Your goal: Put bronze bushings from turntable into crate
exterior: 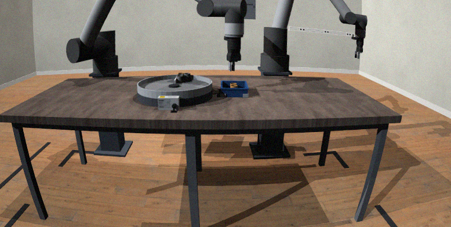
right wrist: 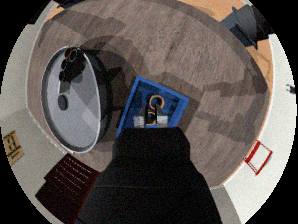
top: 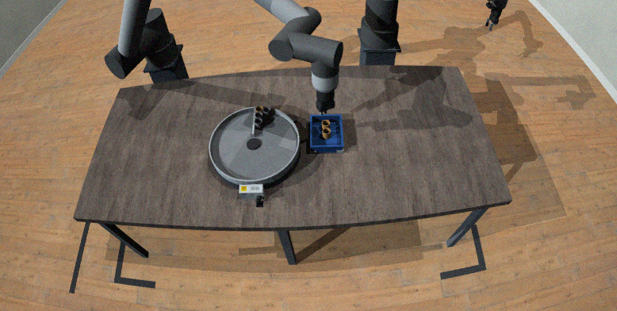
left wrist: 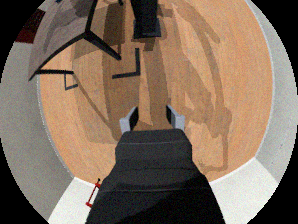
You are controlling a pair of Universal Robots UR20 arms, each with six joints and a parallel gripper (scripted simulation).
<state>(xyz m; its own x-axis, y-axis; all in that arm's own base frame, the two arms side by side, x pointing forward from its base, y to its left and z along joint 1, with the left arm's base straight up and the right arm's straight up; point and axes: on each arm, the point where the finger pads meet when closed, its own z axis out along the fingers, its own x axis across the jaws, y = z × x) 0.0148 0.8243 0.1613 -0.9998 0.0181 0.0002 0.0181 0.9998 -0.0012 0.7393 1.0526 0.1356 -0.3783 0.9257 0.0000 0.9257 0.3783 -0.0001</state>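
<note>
1. Crate [top: 327, 148] [exterior: 235, 93] [right wrist: 162, 88]: upright, two bronze bushings [top: 327, 136] [exterior: 233, 84] [right wrist: 156, 95] inside.
2. Turntable [top: 232, 153] [exterior: 173, 90] [right wrist: 80, 120], beside crate: steel bushings [top: 258, 120], one bronze [top: 258, 109].
3. Right gripper [top: 323, 112] [exterior: 232, 66] [right wrist: 151, 120], above crate: jaws slightly open.
4. Left gripper [top: 489, 24] [exterior: 357, 55] [left wrist: 152, 116], well apart from crate: jaws wide open.

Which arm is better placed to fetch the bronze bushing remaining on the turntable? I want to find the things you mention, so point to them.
Right, I'd judge. Its gripper [top: 323, 112] [exterior: 232, 69] [right wrist: 151, 120] hovers near the turntable [top: 235, 159] [exterior: 175, 90] [right wrist: 80, 125], jaws parted slightly and holding nothing, with the bushing [top: 258, 109] nearby. The left gripper [top: 489, 25] [exterior: 357, 55] [left wrist: 152, 111] is open but out beyond the table [top: 388, 170] [exterior: 299, 105] [right wrist: 165, 40].

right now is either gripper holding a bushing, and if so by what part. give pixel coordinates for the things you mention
Nothing is held: the left gripper [top: 489, 26] [exterior: 357, 57] [left wrist: 152, 111] and the right gripper [top: 323, 113] [exterior: 232, 69] [right wrist: 151, 110] both stand open with no bushing between their fingers.
</note>
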